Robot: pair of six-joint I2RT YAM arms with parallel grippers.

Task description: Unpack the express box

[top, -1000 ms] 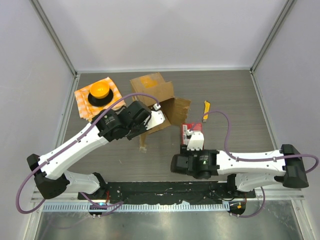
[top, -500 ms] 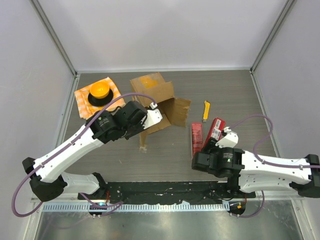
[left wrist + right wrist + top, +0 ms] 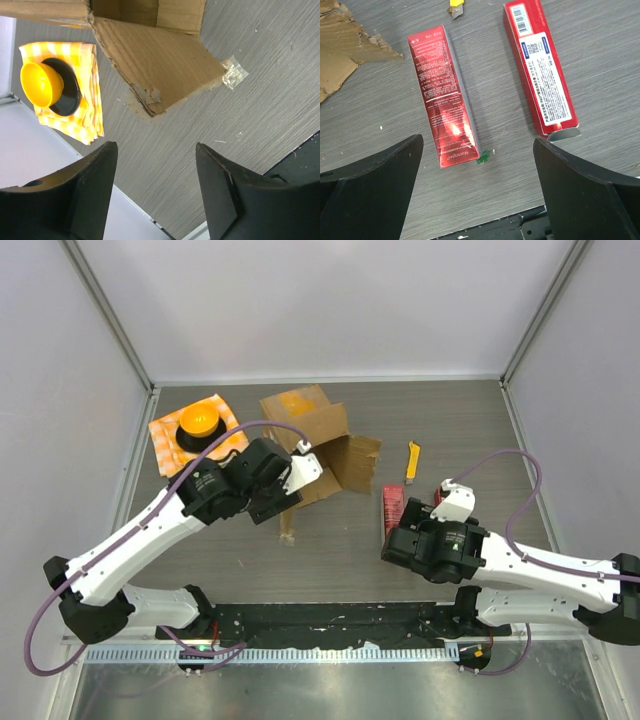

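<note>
The express box (image 3: 310,430) is brown cardboard and lies open at the table's middle back, one torn flap (image 3: 160,65) standing upright on the table. Two red cartons lie side by side to its right: one (image 3: 442,95) on the left, the other (image 3: 540,70) with a white label. In the top view the first carton (image 3: 393,510) is plain to see, while my right arm mostly covers the second. My right gripper (image 3: 478,140) hangs open just short of the cartons, holding nothing. My left gripper (image 3: 156,145) is open and empty over bare table near the flap.
An orange checkered cloth (image 3: 170,445) with an orange bowl (image 3: 198,421) on a black dish sits at the back left. A yellow utility knife (image 3: 411,462) lies beyond the cartons. A scrap of clear plastic (image 3: 234,75) lies by the flap and a green fleck (image 3: 482,157) by the first carton.
My right arm swung right, set the second red carton beside the first, let go and opened wide. My left gripper opened wider and barely moved.
</note>
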